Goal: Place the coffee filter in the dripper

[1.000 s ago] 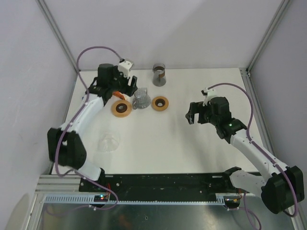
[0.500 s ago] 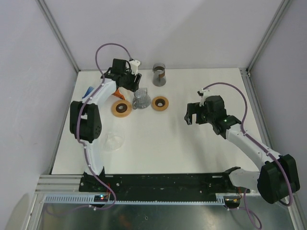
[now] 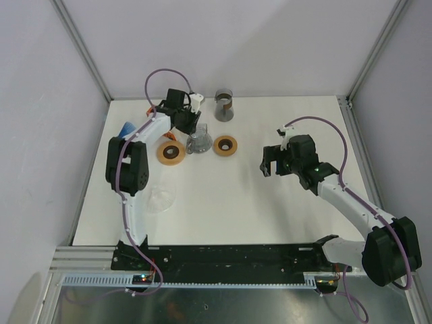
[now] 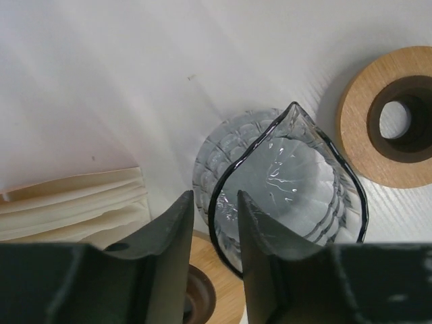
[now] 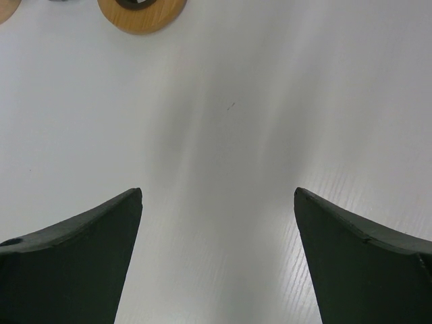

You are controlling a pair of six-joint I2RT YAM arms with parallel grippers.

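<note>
Top external: set high above and behind the arm bases (image 3: 131, 244) and tilted down and forward; the whole tabletop (image 3: 270, 202) is taken in from afar.
Left wrist: carried behind the left end effector (image 4: 214, 197) and pointed steeply down; the glass vessel (image 4: 290, 182) is seen from very near.
Right wrist: carried behind the right end effector (image 5: 217, 192) and pointed down at the tabletop from close by; a wooden ring (image 5: 142, 13) is cut by the top edge.
Shared ground: the glass vessel and the rings beside it are covered by the top and left wrist views.
</note>
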